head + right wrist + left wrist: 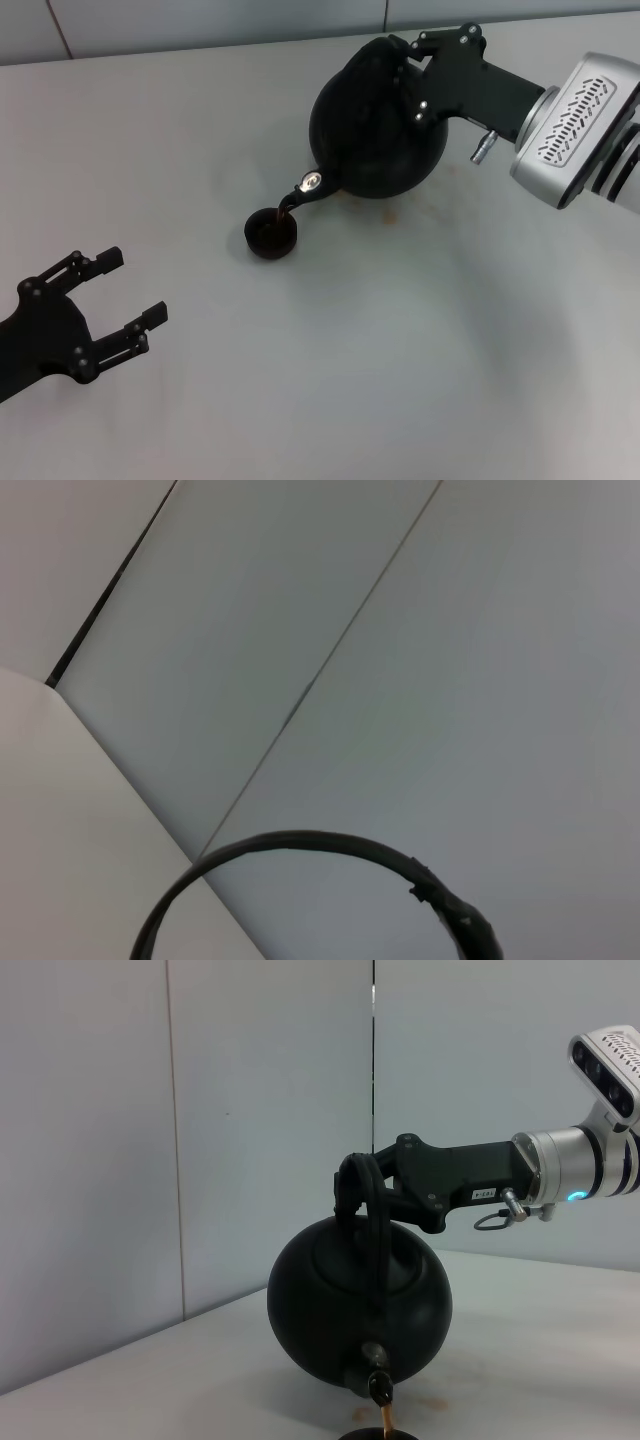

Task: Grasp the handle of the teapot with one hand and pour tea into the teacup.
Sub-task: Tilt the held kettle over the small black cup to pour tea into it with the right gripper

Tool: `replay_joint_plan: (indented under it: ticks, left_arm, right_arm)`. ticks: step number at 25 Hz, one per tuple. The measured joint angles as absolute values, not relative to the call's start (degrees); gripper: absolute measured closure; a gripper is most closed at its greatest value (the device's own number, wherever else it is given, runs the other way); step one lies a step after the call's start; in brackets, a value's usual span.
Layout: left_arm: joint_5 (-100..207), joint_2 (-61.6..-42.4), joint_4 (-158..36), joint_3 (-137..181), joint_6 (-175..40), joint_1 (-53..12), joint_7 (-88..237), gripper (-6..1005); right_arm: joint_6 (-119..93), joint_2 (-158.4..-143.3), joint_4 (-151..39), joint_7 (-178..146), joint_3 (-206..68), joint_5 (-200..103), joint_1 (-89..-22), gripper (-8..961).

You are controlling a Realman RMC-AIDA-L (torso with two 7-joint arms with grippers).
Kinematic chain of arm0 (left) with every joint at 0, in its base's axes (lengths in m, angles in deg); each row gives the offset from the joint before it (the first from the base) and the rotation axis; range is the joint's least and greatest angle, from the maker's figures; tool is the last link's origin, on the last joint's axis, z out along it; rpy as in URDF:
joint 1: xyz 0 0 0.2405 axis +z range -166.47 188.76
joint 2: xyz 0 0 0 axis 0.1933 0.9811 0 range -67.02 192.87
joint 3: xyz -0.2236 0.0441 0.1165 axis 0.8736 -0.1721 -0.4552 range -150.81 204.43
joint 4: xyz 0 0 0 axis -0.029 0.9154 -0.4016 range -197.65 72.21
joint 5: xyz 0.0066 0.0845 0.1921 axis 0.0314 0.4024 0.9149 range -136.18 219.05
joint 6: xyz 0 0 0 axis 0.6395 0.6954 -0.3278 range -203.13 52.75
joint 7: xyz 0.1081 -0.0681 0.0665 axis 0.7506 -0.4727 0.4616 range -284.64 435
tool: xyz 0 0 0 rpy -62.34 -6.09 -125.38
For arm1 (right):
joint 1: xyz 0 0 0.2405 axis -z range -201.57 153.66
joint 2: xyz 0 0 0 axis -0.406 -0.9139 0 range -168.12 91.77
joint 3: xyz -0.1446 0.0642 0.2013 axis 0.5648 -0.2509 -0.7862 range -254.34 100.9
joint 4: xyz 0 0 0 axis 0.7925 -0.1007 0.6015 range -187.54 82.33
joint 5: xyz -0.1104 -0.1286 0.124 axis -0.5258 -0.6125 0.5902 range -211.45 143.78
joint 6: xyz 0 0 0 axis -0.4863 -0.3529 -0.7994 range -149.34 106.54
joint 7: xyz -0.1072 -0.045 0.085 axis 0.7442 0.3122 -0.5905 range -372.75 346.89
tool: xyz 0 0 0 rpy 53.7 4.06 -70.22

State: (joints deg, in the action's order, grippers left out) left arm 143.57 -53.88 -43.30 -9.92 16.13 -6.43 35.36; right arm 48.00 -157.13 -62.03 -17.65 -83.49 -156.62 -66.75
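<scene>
The round black teapot (375,125) is tilted, its spout (305,188) down over the small dark teacup (271,233). A thin brown stream of tea (385,1418) runs from the spout into the cup, whose rim (376,1435) barely shows in the left wrist view. My right gripper (405,62) is shut on the black arched handle (362,1192) above the pot (360,1305). The right wrist view shows only the handle's arc (300,842) against the wall. My left gripper (128,290) rests open at the near left, apart from both.
The grey table (400,360) carries a faint brownish stain (425,200) beside the pot. A grey panelled wall (250,1110) stands behind the table's far edge.
</scene>
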Motion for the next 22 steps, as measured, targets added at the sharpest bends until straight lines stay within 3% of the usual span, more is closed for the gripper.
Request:
replay_joint_plan:
  ticks: [22]
  left_arm:
    - [143.57,-53.8,-43.3,-9.31,16.31,-6.44,35.36,194]
  right_arm:
    - [50.16,-156.99,-62.33,-31.91,-84.17,-154.3,-64.61,885]
